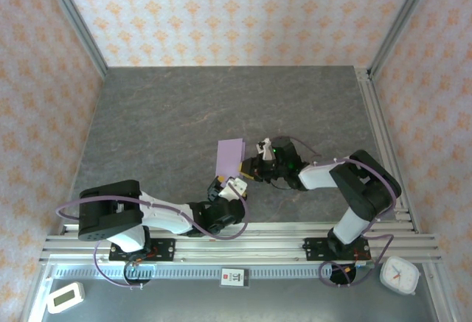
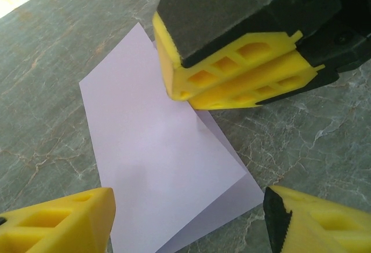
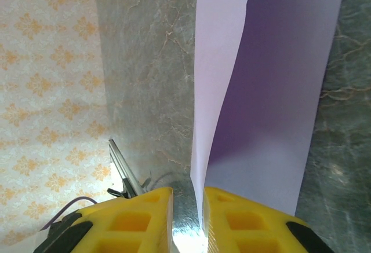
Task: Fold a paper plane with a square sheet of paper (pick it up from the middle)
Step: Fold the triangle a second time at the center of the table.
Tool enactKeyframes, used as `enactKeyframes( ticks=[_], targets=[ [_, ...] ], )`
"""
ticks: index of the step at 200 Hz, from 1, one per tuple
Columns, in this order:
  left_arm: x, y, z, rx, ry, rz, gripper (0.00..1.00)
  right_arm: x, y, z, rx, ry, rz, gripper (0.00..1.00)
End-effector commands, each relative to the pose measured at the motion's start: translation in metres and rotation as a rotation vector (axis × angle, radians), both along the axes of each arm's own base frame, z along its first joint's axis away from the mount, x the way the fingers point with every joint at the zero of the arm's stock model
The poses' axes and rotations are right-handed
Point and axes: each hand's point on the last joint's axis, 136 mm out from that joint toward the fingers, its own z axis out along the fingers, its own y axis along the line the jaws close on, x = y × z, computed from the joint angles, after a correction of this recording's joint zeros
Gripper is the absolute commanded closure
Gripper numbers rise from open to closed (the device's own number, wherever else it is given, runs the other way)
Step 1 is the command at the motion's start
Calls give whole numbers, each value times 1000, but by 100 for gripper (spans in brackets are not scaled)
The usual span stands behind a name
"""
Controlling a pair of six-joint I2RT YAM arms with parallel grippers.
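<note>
- left hand [image 1: 228, 187]: jaws wide, holding nothing, just beside the near edge of the square sheet of paper [image 1: 229, 157].
- paper: mid tabletop [image 1: 162, 123], loosely folded over, top flap lifted. looks light, floppy and easily creased, and it will likely slide on the smooth surface.
- right hand [image 1: 249, 169]: narrow, not yet closed on the flap's edge. best hold is probably a thin edge pinch near the middle.
</note>
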Motion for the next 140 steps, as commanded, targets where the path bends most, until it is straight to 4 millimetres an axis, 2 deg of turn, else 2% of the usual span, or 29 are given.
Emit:
enactKeyframes(
  ticks=[1,96,140],
  targets=[
    [-1,5,-7,41,-11,18,28,6,9,21,48,-47,12,80],
    [15,10,-8,94,-83,120,29,4,15,25,62,-44,21,80],
    [25,16,-3,73,-94,153,46,5,16,26,66,-44,21,80]
  ],
)
